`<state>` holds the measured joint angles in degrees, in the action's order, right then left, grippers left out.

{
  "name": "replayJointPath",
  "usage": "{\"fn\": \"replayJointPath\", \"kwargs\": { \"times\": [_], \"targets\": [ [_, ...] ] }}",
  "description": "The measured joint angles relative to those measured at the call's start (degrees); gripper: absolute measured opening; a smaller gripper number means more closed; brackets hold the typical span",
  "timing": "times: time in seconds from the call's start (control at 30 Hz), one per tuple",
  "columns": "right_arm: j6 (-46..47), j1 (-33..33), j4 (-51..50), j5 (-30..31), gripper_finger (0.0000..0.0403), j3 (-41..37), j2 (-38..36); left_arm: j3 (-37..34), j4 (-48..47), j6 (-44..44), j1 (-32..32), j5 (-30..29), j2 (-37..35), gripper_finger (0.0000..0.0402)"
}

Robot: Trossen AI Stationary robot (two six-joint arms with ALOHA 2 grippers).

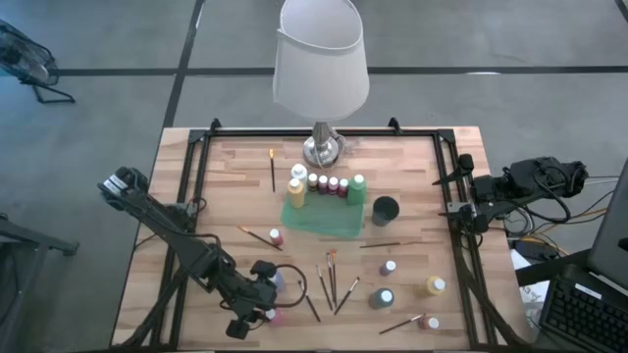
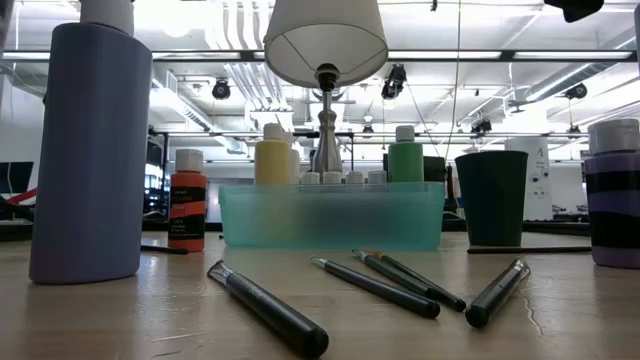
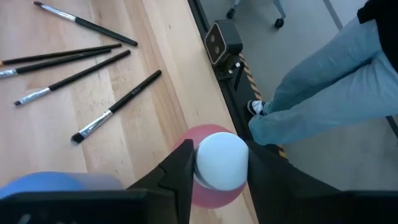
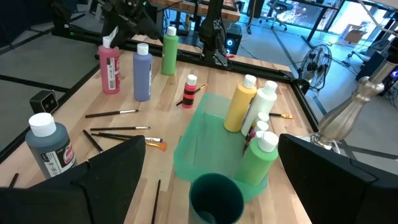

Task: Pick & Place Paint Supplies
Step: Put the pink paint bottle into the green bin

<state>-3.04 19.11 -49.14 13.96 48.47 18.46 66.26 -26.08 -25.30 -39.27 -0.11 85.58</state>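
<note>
High view: green tray (image 1: 324, 218) is holding yellow, white, maroon and green bottles. Left gripper (image 3: 217, 168) fingers are clasping the pink bottle (image 3: 214, 163) near the bench's front edge; right gripper (image 4: 211, 186) is hanging spread wide.

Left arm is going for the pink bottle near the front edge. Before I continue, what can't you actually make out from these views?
- Left gripper fingers flank the pink bottle cap; contact unclear in the left wrist view.
- High view: that gripper covers part of the bottle.
- Low view: only a right gripper fingertip shows.
- Green tray: frosted wall blurs the small bottles inside.
</note>
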Motion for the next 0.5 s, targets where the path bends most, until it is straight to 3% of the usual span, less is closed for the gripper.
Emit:
{"fn": "replayJointPath", "kwargs": {
  "times": [0.2,0.5],
  "targets": [
    [0.00,0.02,-0.01,0.00,0.0364,0.00,0.00,0.02,0.24,2.70,-0.07,-0.22,0.00,0.0121],
    [0.01,0.01,-0.01,0.00,0.0364,0.00,0.00,-0.04,1.97,-5.05,-0.11,-5.18,0.17,0.0136]
  ]
}}
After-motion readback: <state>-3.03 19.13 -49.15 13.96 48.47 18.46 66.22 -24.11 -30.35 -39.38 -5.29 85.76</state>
